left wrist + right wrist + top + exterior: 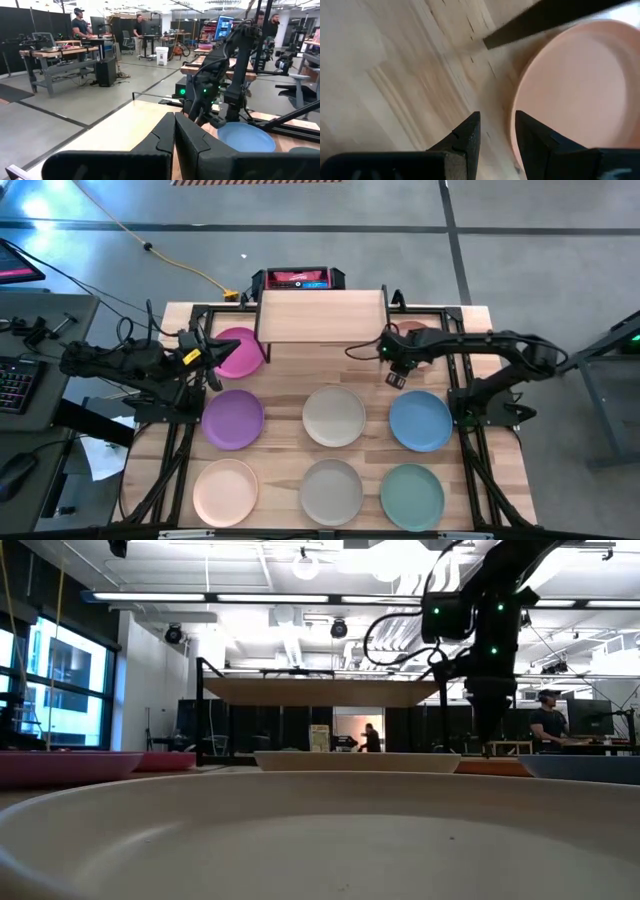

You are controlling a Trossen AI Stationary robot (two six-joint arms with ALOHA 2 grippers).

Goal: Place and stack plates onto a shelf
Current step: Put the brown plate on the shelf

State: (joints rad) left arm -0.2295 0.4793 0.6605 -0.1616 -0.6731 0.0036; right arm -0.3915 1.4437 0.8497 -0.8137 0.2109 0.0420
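Matte and stiff, the plates look light; we take them by the thin rim. The left gripper (212,356), fingers together and empty, hovers by the pink plate (238,352). The right gripper (496,131), slightly open, empty, is above the table by the peach plate (575,95) rim beside the shelf (320,315).

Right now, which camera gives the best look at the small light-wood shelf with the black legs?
The high view: the small light-wood shelf shows whole from above, its board bare, between the two arms. The low view shows only its thin edge and underside. The right wrist view catches just one black leg. In the left wrist view I can't identify it.
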